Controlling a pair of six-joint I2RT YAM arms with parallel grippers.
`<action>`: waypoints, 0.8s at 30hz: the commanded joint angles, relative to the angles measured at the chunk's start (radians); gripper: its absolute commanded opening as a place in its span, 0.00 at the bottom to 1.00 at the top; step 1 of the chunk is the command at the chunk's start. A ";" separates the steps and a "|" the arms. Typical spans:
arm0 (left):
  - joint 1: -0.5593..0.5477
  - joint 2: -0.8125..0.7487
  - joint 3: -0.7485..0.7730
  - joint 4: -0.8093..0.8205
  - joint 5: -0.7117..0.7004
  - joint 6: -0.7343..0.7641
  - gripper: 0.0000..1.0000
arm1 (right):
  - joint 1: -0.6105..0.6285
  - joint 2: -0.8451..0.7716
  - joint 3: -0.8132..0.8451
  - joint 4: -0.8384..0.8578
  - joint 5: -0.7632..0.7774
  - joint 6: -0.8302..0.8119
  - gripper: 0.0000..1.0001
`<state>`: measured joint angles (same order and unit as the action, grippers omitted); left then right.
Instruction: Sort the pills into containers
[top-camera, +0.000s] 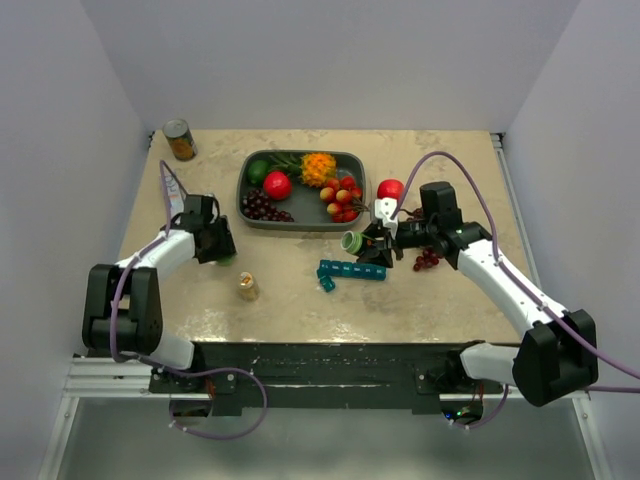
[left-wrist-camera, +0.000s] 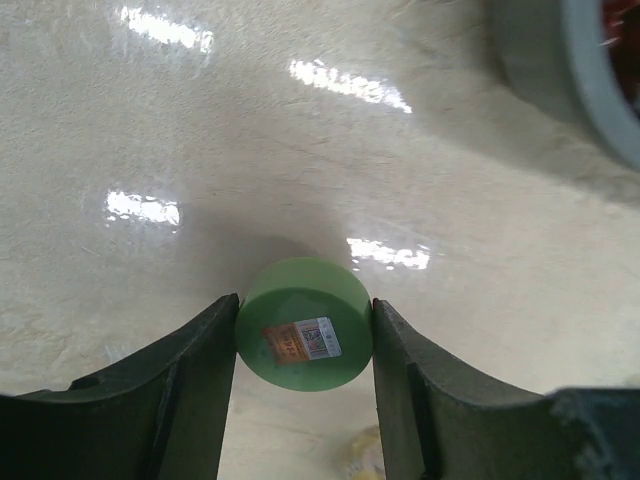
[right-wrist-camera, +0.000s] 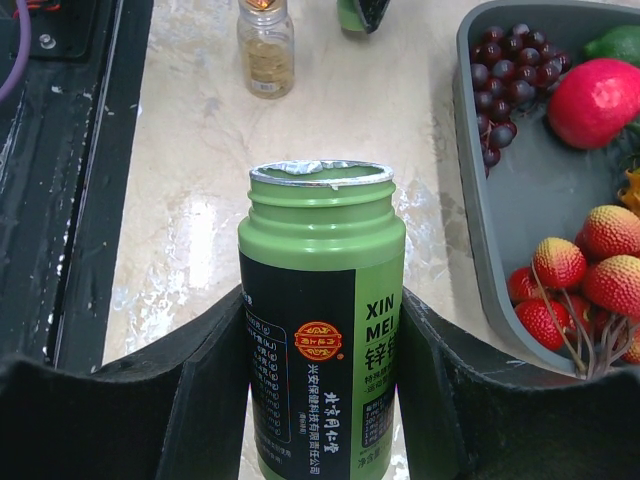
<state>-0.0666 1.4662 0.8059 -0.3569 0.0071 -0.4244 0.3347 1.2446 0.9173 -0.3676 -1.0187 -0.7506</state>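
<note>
A: What's the biggest holder on the bench (top-camera: 300, 310)?

B: The grey tray (right-wrist-camera: 560, 200), at the middle of the far edge. Inside are dark grapes (top-camera: 262, 207), a red round fruit (top-camera: 277, 185), a lime (top-camera: 257, 170) and lychees (top-camera: 343, 197).

A: Next?

B: A tin can (top-camera: 180, 140) upright in the far left corner; its label can't be read. Then the green pill bottle (right-wrist-camera: 320, 230), pinched between the fingers of the right gripper (right-wrist-camera: 322, 300) just beside the tray's right near corner. Its mouth is open, with torn foil round the rim, and I cannot see inside it.

A: Any writing?

B: "XIN MEI" in black on the green part of the label, over a red-and-gold seal and Chinese characters.

A: And the containers (top-camera: 352, 270)?

B: The teal strip lies mid-bench, just nearer than the bottle, with one loose cell (top-camera: 327, 285) at its left end. Their contents are too small to tell.

A: Smaller things?

B: A glass jar (right-wrist-camera: 266, 50) of tan granules left of the strip. The left gripper (left-wrist-camera: 303, 312) is clamped on the green cap (left-wrist-camera: 300, 285) near the left edge; its sticker is unreadable.
</note>
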 joint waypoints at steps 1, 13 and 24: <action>0.004 0.034 0.033 0.032 -0.088 0.070 0.28 | -0.005 -0.024 -0.003 0.058 -0.011 0.036 0.00; 0.004 -0.205 0.052 -0.030 -0.061 0.131 0.96 | -0.166 -0.113 0.148 0.353 -0.109 0.500 0.00; 0.004 -0.579 -0.001 0.013 0.145 0.154 0.99 | -0.274 -0.168 0.207 0.878 -0.144 1.279 0.00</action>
<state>-0.0666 0.9466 0.8089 -0.3676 0.0372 -0.3035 0.1768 1.1160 0.9627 0.6617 -1.1473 0.5175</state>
